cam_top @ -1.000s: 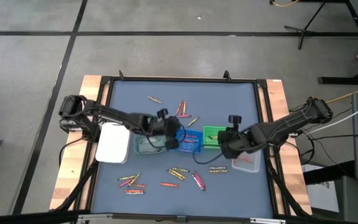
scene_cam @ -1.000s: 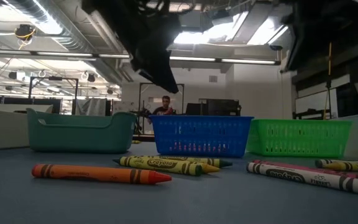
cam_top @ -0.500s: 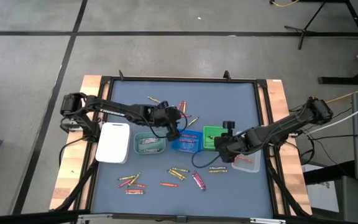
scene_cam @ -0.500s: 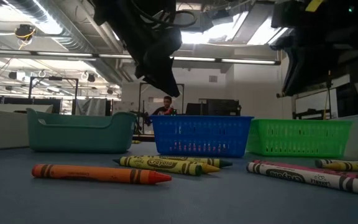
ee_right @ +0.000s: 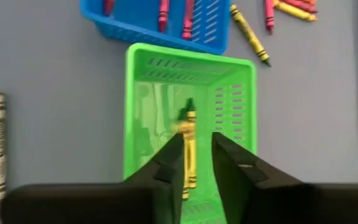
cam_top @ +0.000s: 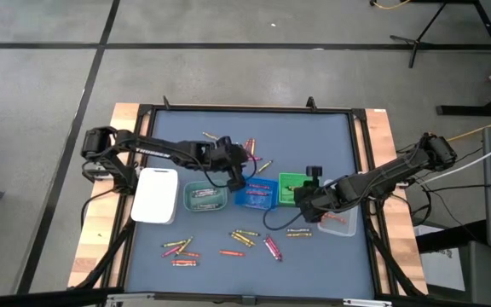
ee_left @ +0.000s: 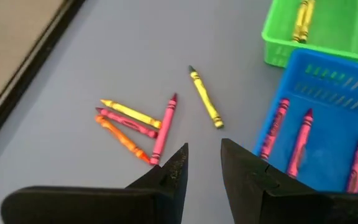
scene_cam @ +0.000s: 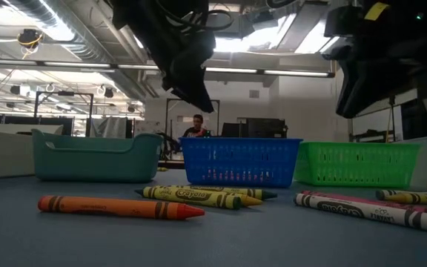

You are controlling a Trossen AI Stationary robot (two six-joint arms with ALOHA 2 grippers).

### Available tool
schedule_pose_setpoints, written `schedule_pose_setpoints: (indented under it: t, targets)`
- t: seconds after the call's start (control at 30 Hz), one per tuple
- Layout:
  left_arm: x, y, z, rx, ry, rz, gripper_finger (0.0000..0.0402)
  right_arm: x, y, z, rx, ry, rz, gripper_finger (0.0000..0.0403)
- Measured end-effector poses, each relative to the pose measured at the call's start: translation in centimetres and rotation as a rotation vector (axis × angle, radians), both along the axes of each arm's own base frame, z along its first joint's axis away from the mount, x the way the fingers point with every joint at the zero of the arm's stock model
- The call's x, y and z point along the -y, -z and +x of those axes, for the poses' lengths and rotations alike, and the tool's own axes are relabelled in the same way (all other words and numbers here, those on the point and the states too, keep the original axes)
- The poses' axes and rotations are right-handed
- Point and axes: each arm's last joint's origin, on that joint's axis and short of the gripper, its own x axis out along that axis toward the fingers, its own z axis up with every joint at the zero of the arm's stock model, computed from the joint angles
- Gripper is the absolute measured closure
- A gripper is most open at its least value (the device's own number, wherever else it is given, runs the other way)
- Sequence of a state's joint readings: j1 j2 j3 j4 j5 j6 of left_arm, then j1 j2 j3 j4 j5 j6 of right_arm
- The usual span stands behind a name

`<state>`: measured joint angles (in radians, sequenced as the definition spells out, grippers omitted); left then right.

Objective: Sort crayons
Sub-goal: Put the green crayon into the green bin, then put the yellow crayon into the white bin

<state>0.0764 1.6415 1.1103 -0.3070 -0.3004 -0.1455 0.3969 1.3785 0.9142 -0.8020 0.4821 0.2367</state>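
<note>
Up front, "Crayola" reads on a yellow crayon [scene_cam: 199, 196]; both claws, left [ee_left: 202, 163] and right [ee_right: 197, 151], stand parted, empty.

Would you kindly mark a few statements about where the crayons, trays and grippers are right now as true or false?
1. A yellow crayon lies in the green tray. True.
2. The blue tray holds only orange crayons. False: pink ones.
3. The left gripper grips a crayon. False: its fingers are parted and empty.
4. The right gripper is over the green tray. True.
5. The teal tray is on top of the blue one. False: beside it.
</note>
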Motion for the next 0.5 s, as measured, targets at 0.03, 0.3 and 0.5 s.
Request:
schedule_pose_setpoints:
  t: [0.03, 0.3, 0.5]
  targets:
    - [-0.3, -0.2, -0.1, 0.004, -0.009, 0.0, 0.0323, 0.0, 0.0, 0.0, 0.007, 0.005, -0.014, 0.0306]
    - [-4.6, -2.0, -1.6, 0.031, -0.068, 0.052, 0.0323, 0.2, -0.1, 0.1, 0.028, 0.022, -0.062, 0.0268]
    - [-9.9, -1.6, -3.2, 0.02, -0.067, -0.003, 0.0323, 0.2, -0.1, 0.1, 0.03, 0.022, -0.057, 0.0267]
